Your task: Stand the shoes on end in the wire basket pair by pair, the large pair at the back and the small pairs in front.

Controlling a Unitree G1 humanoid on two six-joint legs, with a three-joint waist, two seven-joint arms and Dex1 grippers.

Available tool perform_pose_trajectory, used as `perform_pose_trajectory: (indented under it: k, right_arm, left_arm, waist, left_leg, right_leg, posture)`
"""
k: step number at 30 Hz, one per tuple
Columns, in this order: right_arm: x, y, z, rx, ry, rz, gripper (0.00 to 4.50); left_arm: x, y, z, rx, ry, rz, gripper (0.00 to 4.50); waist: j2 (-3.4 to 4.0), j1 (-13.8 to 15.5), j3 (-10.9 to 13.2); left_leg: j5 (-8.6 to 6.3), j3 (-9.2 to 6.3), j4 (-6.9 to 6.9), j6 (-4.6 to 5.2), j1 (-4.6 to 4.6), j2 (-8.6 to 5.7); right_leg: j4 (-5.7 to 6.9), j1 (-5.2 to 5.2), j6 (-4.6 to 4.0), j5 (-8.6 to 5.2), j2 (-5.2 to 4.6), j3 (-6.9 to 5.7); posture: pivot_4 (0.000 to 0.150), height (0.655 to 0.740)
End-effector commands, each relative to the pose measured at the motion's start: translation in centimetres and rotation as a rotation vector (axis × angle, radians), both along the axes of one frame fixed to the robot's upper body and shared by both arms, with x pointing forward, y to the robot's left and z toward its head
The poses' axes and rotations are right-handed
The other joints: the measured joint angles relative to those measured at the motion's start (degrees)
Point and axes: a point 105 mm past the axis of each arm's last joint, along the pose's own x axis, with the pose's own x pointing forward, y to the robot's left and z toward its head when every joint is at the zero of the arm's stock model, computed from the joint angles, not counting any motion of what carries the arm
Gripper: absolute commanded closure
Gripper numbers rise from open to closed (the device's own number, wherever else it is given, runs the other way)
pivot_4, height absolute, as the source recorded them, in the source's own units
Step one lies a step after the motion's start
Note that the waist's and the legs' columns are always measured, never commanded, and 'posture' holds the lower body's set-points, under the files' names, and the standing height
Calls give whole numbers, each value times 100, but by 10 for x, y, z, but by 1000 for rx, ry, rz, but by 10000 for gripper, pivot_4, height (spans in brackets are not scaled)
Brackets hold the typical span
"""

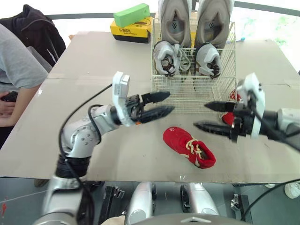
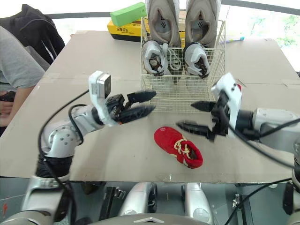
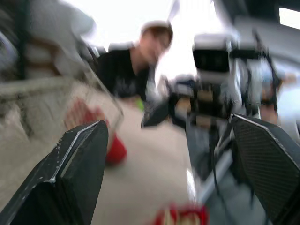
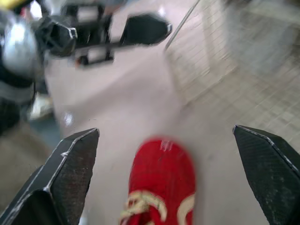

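Table [image 1: 93, 61], wire basket [image 1: 187, 96], large grey pair [image 1: 174, 21] behind small grey pair [image 1: 164, 57]

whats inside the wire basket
The wire basket holds a large tan pair upright at the back and a small grey pair in front; the small pair covers the large shoes' lower ends.

Silver-grey jointed arms [image 1: 82, 136], black cables [image 1: 60, 136], white camera blocks [image 1: 120, 86] at the wrists; left gripper [image 1: 169, 102] and right gripper [image 1: 201, 115] each have 2 black fingers.
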Motion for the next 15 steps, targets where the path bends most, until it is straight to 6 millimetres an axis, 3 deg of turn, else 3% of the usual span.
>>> perform_pose_trajectory:
  k: [1,3,4,7,11,15]
  right_arm:
    - [-6,-4,-6,-83,-52,30,518]
    - [-6,-8,-15,-130,-53,26,518]
    - [-7,-10,-19,-153,-62,29,518]
    - [-13,-9,-29,-214,-89,68,518]
    - [-12,-12,-40,-239,-92,60,518]
    - [-18,-23,-58,-340,-56,55,518]
  left_arm:
    - [-10,-14,-5,124,-127,-122,0]
    - [-1,-16,-14,279,-205,-55,0]
    - [-5,-15,-15,312,-199,-111,0]
    - [-17,-6,-20,363,-220,-235,0]
    - [-19,2,-35,451,-276,-278,0]
    - [-16,-8,-41,491,-247,-318,0]
  waist:
    - [0,30,0]
    - [-3,53,-1]
    - [-3,47,0]
    - [0,3,-2]
    - [1,12,-2]
    - [1,84,-2]
  left_leg:
    - [0,0,3,0,-1,-1]
    - [2,-5,5,3,-2,-2]
    - [3,-5,5,5,-2,-2]
    - [2,0,0,6,-4,-1]
    - [2,-5,-6,5,-4,7]
    - [2,-6,-4,6,-11,1]
  right_leg:
    - [-1,1,0,0,-2,0]
    - [-21,13,0,0,-3,-6]
    - [-28,14,0,0,-3,-5]
    - [-41,14,1,0,-3,1]
    - [-47,14,1,0,2,-5]
    - [-53,14,1,0,-5,-10]
  posture:
    - [1500,7400]
    - [1500,7400]
    - [1500,7400]
    - [1500,7400]
    - [1500,7400]
    - [1500,7400]
